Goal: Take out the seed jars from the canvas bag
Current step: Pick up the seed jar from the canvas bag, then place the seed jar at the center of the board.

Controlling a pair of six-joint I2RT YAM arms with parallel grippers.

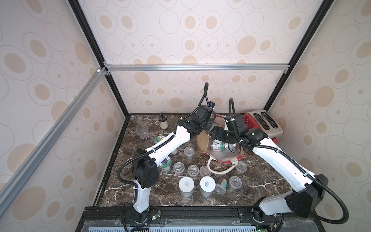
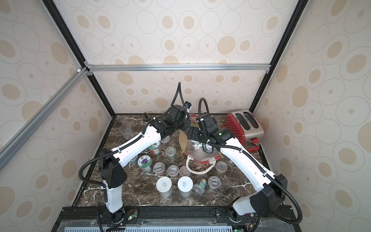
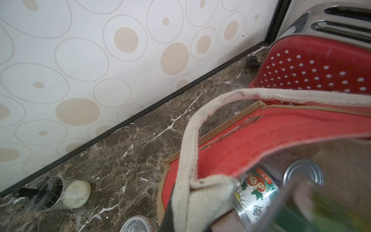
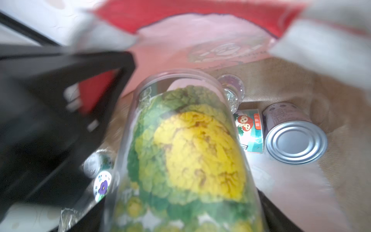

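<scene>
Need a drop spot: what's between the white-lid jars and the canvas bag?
A row of short clear-lidded jars and the white rope handle, shown in both top views.

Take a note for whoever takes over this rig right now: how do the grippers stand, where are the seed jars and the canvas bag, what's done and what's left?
Left gripper: shut on the bag's white handle, holding the mouth open.
Right gripper: inside the canvas bag, closed around a tall jar with a yellow flower label; that wrist view is blurred.
Done: about a dozen seed jars are out on the marble table, in front of the bag.
Left: bring the held jar out and set it down. At least one small clear-lidded jar lies deeper in the bag, near two metal tins.
</scene>
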